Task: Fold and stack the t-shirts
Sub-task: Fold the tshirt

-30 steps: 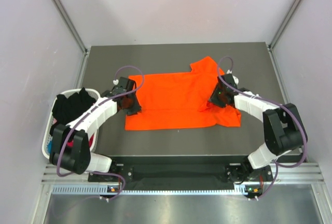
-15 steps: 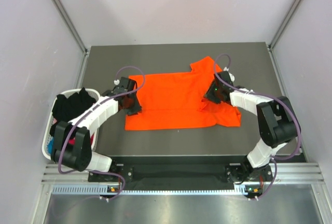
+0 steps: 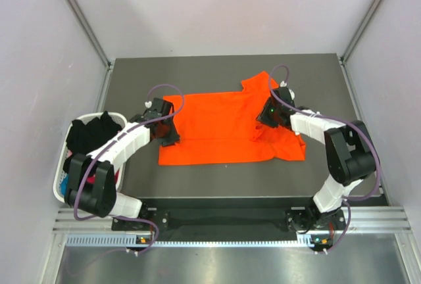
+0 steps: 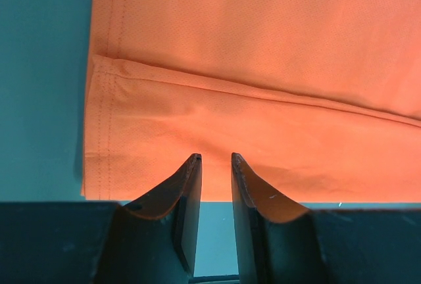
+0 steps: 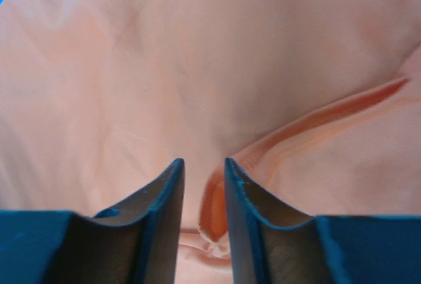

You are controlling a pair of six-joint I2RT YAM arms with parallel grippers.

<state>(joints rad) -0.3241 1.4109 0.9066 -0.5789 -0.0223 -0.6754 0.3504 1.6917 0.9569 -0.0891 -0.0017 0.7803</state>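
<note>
The left gripper (image 4: 216,158) holds its fingers a narrow slot apart with nothing between them, tips poised at the near-left hem of the orange t-shirt (image 3: 217,126). The right gripper (image 5: 204,162) shows the same slim gap, but a raised ridge of cloth runs into it, and whether it is pinched cannot be told. The tee lies spread at mid-table (image 3: 316,80), its near edge already doubled over and its right sleeve area rumpled. Over the last second the right arm has slid inward onto the shirt while the left has barely stirred. This suggests a grasp for the next fold is being set up. Black garments (image 3: 92,136) wait in the white basket (image 3: 113,114).
</note>
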